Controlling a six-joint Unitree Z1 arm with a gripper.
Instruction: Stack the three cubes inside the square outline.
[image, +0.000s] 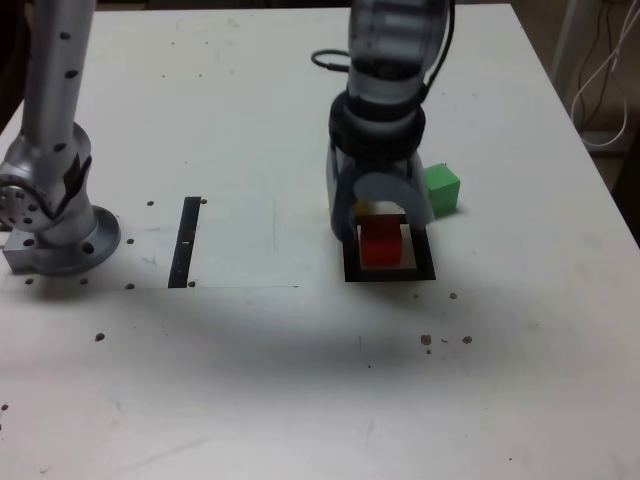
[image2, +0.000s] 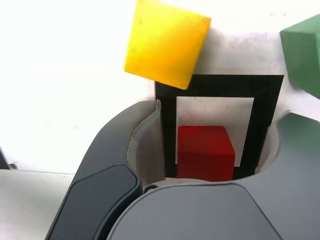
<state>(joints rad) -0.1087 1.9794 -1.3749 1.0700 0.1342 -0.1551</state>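
- White table (image: 250, 380), speckled with small dark flecks; pale wall and loose white cables beyond its far corner on the exterior view's right.
- Square outline (image: 389, 273) is my landmark: thick black frame, white middle, lying flat on the table.
- Red cube (image: 380, 242) sits inside the outline, on the white middle, nearer one side of the frame than the other.
- My gripper (image: 382, 228) hangs over the outline, pointing down, fingers straddling the red cube.
- Jaws parted; wrist view shows a clear gap between the red cube and the finger (image2: 125, 160) beside it. Released, nothing in my grasp.
- Yellow cube (image2: 166, 42) lies just outside the outline's far edge, turned askew to the frame, one corner overlapping the black border in the wrist view. Mostly hidden behind my gripper in the exterior view.
- Green cube (image: 441, 189) rests on the table outside the outline, near its far corner on the exterior view's right.
- Black strip (image: 186, 242) lies well apart from the outline, toward the exterior view's left.
- Arm base (image: 55, 225) stands beyond the strip, farther still from the outline.
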